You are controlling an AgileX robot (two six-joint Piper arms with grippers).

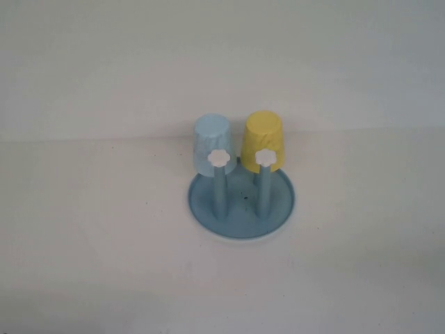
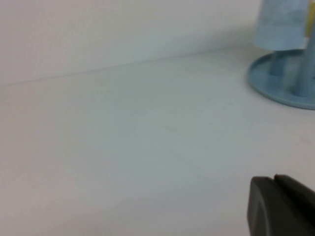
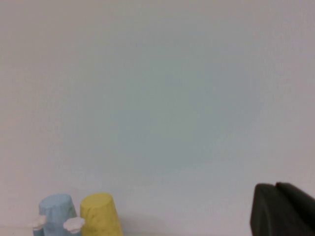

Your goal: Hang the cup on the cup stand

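Two cups upside down on your cup stand [image 1: 208,212] at frame centre, yellow cup [image 1: 263,137] right of blue cup [image 1: 212,139], left gripper [image 2: 280,206] and right gripper [image 3: 281,209] both closed, empty, low right in their wrist views.

The yellow cup [image 1: 263,140] is showing a matt plastic skin with a faint mottled texture, and the light blue cup [image 1: 212,141] beside it is looking the same, matt and slightly speckled. The cup stand [image 1: 242,202] is appearing as smooth blue plastic, its round dish giving off a soft sheen along the rim, and its pegs are carrying white flower caps [image 1: 219,158] that are looking like plain matt plastic. The bench [image 1: 104,243] is presenting a smooth, matt, off-white surface. The left tool [image 2: 280,206] and the right tool [image 3: 283,209] are showing as dark, matt black plastic.
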